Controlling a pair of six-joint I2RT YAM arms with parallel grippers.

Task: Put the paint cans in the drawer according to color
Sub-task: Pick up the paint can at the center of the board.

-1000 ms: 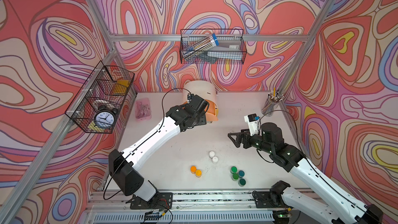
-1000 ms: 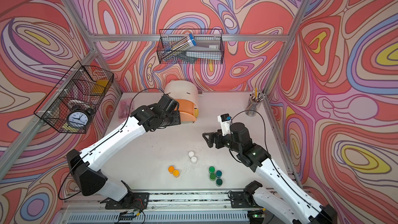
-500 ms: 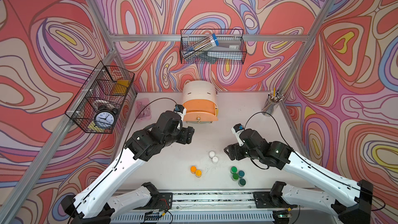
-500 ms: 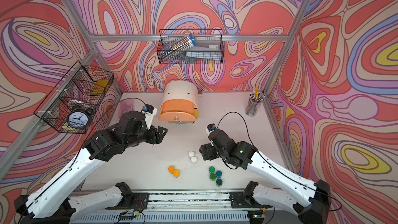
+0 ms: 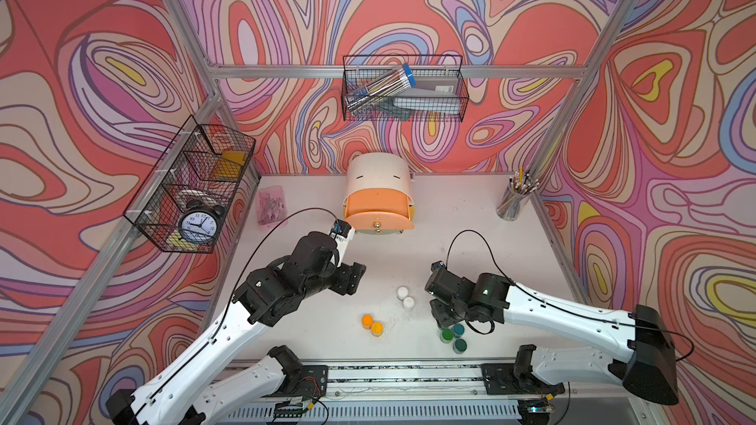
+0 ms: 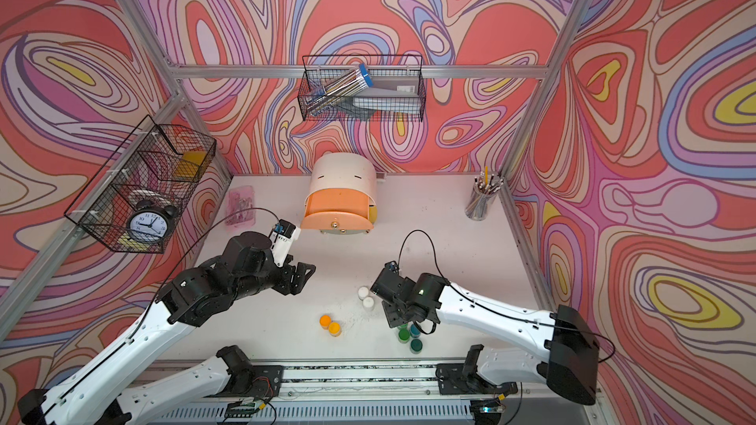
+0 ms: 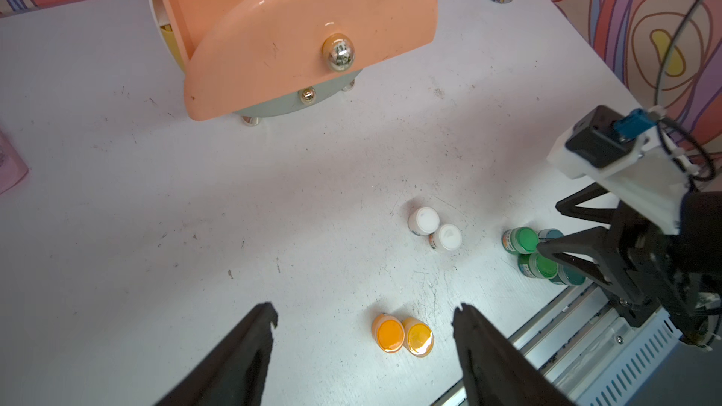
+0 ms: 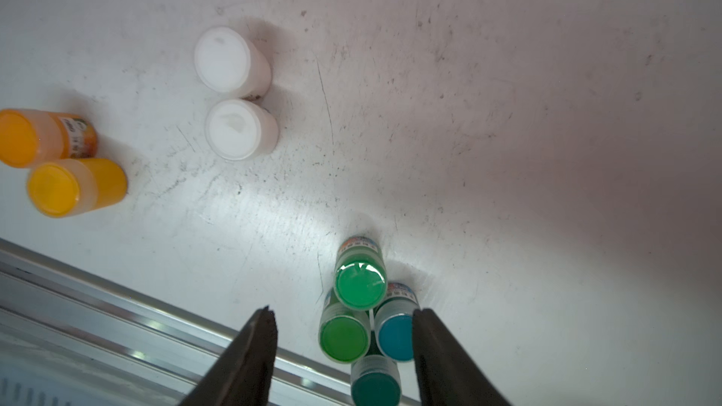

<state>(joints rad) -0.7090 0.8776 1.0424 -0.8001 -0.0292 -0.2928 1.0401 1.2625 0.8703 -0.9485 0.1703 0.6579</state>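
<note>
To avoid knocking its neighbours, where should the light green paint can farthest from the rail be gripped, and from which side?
Grip the light green paint can by its round wall under the lid, coming straight down from above. It stands upright; a green can and a blue can crowd its rail side, so set the jaws on its two free flanks.

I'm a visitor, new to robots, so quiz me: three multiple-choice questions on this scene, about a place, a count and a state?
1. The four green-to-teal-topped paint pots stand: A in the drawer; B by the pencil cup; C under the right hand.
2. Small orange-topped paint pots on the white table: A two; B three; C five.
3. The peach top drawer of the cream drum-shaped cabinet is: A shut; B pulled out; C removed.
Answers: C, the hand hangs over them; A, one pair, side by side; B, its front juts past the cabinet.
</note>
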